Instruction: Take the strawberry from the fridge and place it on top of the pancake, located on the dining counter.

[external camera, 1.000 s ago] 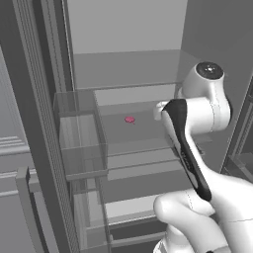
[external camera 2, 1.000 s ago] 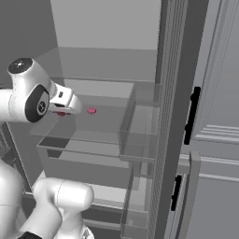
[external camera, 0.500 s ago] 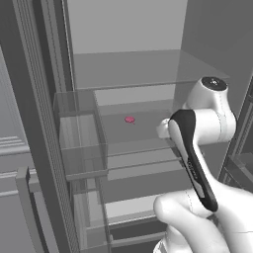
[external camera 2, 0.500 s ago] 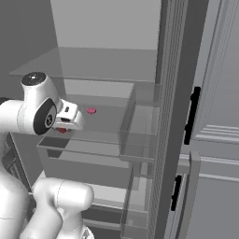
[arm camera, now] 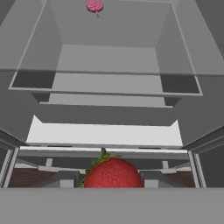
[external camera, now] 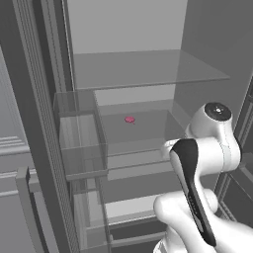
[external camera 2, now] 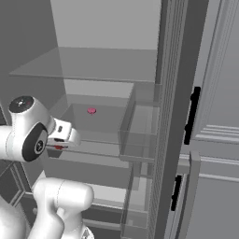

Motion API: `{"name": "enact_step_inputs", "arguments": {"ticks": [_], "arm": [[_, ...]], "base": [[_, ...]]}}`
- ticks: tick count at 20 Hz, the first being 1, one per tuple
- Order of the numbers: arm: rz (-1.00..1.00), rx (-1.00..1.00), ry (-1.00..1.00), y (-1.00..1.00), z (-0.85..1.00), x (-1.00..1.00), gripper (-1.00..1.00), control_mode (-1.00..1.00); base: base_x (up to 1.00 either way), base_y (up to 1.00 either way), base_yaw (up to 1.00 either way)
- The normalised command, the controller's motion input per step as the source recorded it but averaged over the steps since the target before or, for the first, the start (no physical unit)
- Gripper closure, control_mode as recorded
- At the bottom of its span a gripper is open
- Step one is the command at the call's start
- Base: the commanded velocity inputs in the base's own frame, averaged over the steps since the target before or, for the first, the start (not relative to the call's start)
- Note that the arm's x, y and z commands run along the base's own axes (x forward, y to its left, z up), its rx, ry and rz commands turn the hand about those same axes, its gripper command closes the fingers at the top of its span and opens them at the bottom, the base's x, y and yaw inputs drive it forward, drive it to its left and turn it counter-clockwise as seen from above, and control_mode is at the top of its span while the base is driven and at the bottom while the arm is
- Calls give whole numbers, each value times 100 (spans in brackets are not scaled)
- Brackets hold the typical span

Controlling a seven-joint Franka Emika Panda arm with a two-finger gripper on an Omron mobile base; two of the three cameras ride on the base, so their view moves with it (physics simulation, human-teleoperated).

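Note:
The strawberry [arm camera: 113, 173], bright red with a green leaf, sits close at the bottom of the hand view. It shows as a small red speck [external camera 2: 58, 146] in my gripper [external camera 2: 61, 142], which is shut on it. The gripper hangs just outside the open fridge [external camera 2: 107, 60], in front of and below its middle glass shelf [external camera: 133, 128]. The pancake and the dining counter are out of view.
A flat pale pink piece [external camera: 129, 119] [external camera 2: 91, 110] [arm camera: 94, 6] lies at the back of the middle shelf. Clear door bins [external camera: 81, 143] [external camera 2: 140, 130] flank the opening. A grey cabinet with black handles [external camera 2: 193, 116] stands to the right. Drawers [arm camera: 105, 131] sit below the shelf.
My arm has drawn back out of the fridge and sunk lower, carrying the strawberry away from the shelf. The pink piece has stayed where it was.

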Motion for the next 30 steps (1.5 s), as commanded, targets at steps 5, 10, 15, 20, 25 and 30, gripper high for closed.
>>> {"name": "enact_step_inputs", "arguments": {"ticks": [5,10,15,20,25,30], "arm": [[0,0,1,0,-3,-4,100,-100],[0,0,0,0,0,0,100,-100],[0,0,0,1,0,-12,100,100],[0,0,0,0,0,0,100,100],[0,0,0,0,0,0,100,100],[0,0,0,0,0,0,100,100]], "base": [[0,0,0],[0,0,0],[-49,7,0],[-97,24,0],[-95,21,0],[-97,11,10]]}}
